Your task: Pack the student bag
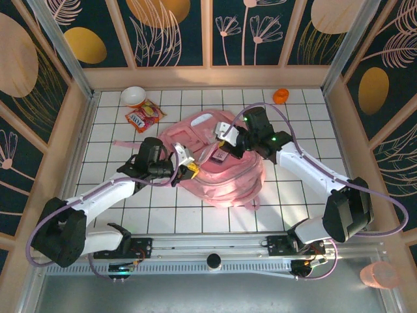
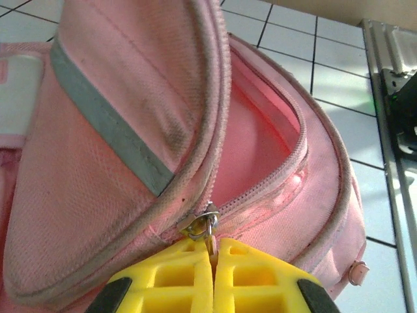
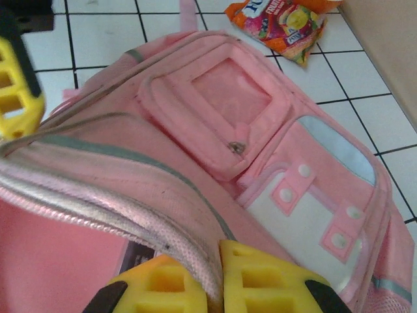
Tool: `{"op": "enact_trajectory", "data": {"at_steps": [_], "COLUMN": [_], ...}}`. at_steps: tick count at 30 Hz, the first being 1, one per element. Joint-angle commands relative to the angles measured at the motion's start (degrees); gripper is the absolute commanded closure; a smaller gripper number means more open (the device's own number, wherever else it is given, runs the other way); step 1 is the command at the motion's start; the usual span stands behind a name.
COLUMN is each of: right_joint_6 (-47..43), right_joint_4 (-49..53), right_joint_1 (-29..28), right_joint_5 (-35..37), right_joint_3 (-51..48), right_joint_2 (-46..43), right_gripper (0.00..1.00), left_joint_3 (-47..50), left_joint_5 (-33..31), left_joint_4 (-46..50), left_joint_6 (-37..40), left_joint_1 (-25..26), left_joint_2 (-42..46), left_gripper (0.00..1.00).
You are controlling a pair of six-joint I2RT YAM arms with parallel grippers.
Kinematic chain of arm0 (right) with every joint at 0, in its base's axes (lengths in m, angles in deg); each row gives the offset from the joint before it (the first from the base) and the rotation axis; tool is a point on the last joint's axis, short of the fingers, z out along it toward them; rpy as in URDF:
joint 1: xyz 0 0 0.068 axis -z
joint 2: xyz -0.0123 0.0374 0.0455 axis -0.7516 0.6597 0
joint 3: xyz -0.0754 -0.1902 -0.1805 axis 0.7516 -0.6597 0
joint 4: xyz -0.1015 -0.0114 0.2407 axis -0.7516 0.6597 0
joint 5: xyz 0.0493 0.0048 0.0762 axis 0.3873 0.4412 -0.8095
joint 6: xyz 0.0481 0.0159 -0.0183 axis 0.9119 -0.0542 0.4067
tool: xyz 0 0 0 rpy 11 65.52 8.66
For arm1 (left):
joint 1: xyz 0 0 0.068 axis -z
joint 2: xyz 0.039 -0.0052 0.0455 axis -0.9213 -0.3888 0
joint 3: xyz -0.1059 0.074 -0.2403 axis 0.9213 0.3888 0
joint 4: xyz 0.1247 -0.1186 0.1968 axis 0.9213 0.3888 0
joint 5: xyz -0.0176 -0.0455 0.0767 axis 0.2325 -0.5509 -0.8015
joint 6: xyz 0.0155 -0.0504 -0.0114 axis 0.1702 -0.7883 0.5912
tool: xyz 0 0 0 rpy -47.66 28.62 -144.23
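tiles (image 1: 163, 215), white with dark grout, lie under bag (image 1: 228, 186); wood-framed floral panels (image 1: 176, 26) wall it in. left gripper (image 2: 214, 254) pinches zip pull (image 2: 208, 229), right gripper (image 3: 218, 277) pinches bag's rim (image 3: 117, 208).

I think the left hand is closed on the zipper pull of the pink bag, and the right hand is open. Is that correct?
Not quite. The left hand is closed on the zipper pull of the pink bag, but the right hand is not open. The right wrist view shows it shut on the rim of the bag's opening.
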Motion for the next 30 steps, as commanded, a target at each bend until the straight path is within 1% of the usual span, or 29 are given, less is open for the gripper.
{"op": "enact_trajectory", "data": {"at_steps": [1, 2, 3, 4, 5, 7, 8, 11, 13, 16, 18, 23, 24, 26, 28, 30], "right_joint_6": [6.03, 7.27, 8.8, 10.94, 13.75, 23.29, 27.99, 46.83, 61.68, 81.59, 91.62, 111.27, 115.3, 121.35, 125.43, 127.52], "right_joint_4": [-6.6, -6.0, -5.0, -3.77, -2.84, -1.13, -0.15, 3.74, 4.58, 3.81, 1.95, -1.97, -3.84, -9.55, -16.36, -20.65], "right_joint_1": [-0.1, -0.09, 0.0, 0.11, 0.08, 0.11, 0.1, -0.03, -0.07, -1.03, -2.63, -8.49, -8.9, -9.3, -9.73, -10.01], "right_joint_5": [0.66, 0.46, -0.01, -0.69, -1.29, -2.82, -3.22, -2.67, -2.39, -1.33, -0.9, 7.39, 7.73, 7.02, 6.35, 5.9], "right_joint_3": [-0.79, -0.76, -0.88, -1.01, -1.14, -1.57, -1.52, -0.84, -1.9, -6.09, -9.43, -16.2, -18.16, -22.3, -25.66, -27.1], "right_joint_2": [-0.7, -1.08, -1.73, -2.71, -3.73, -6.33, -7.36, -10.39, -12.59, -15.84, -18.38, -25.16, -26.49, -28.18, -28.42, -27.43], "right_gripper": [1.0, 1.0, 0.94, 0.83, 0.79, 0.73, 0.71, 0.65, 0.63, 0.61, 0.59, 0.48, 0.46, 0.46, 0.47, 0.48], "left_joint_3": [0.81, 0.97, 1.35, 2.02, 2.59, 3.97, 4.4, 5.01, 5.07, 4.93, 4.8, 4.63, 4.67, 4.67, 4.67, 4.59], "left_joint_5": [1.48, -1.33, -4.83, -7.97, -10.04, -12.66, -13.19, -13.25, -13.07, -13.19, -13.21, -13.12, -13.08, -12.87, -12.79, -12.64], "left_joint_4": [-4.6, -5.04, -5.37, -5.84, -6.39, -7.83, -8.26, -8.74, -8.65, -8.47, -8.39, -8.03, -8.03, -8.03, -8.19, -8.13], "left_joint_6": [-5.96, -7.68, -8.92, -9.82, -10.61, -11.73, -12.12, -12.4, -12.21, -11.91, -11.67, -11.31, -11.37, -11.22, -11.13, -11.03], "left_joint_1": [2.74, 2.77, 2.76, 2.76, 2.78, 2.79, 2.83, 2.75, 2.76, 2.78, 2.8, 2.84, 2.76, 2.73, 2.78, 2.81], "left_joint_2": [2.29, 2.35, 2.74, 3.16, 3.55, 4.48, 4.8, 4.84, 4.48, 4.29, 4.32, 4.29, 4.29, 4.36, 4.29, 4.29], "left_gripper": [1.0, 1.0, 1.0, 1.0, 1.0, 1.0, 1.0, 1.0, 1.0, 1.0, 1.0, 1.0, 1.0, 1.0, 1.0, 1.0]}}
